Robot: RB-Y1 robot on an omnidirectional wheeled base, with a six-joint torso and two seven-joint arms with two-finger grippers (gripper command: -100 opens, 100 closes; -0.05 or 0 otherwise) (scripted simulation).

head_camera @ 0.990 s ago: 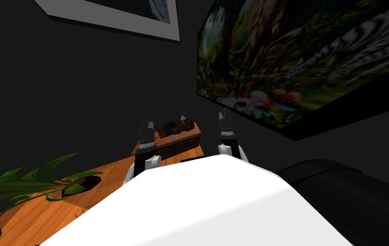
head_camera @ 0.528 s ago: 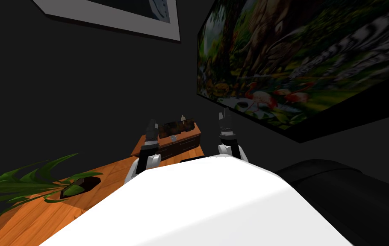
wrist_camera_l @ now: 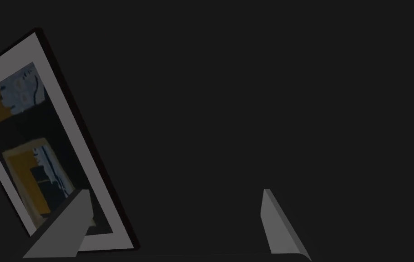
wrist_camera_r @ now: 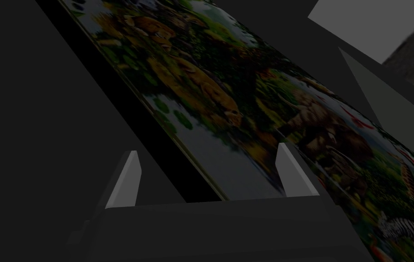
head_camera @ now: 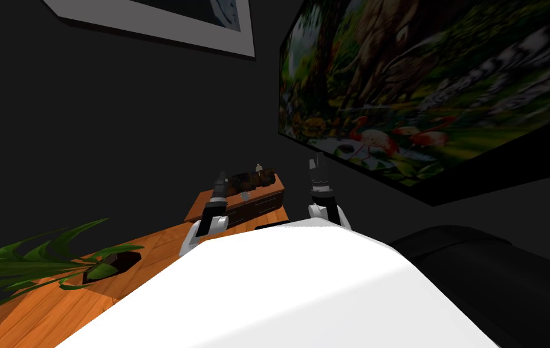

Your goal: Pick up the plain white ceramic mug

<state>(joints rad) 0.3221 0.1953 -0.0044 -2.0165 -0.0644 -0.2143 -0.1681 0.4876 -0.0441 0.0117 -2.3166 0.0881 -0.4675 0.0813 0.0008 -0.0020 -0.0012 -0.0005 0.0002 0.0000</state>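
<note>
Far ahead, a low wooden cabinet [head_camera: 262, 198] stands against the dark wall. A small pale grey mug [head_camera: 245, 194] sits on its top near the front edge. My left gripper [head_camera: 221, 179] is raised just left of the mug in the head view and well short of it. Its wrist view shows its fingers [wrist_camera_l: 67, 227] standing open with nothing between them. My right gripper [head_camera: 315, 162] is held up to the right of the cabinet, open and empty [wrist_camera_r: 208, 175].
Dark objects and a small pale figurine [head_camera: 258, 167] stand on the cabinet behind the mug. A potted plant [head_camera: 56, 263] sits on the wooden floor [head_camera: 44, 311] at my left. A large jungle picture [head_camera: 401, 90] hangs on the right wall.
My left arm has swung right, bringing its gripper in front of the cabinet's left end. The head view has shifted slightly. The right arm has stayed put.
</note>
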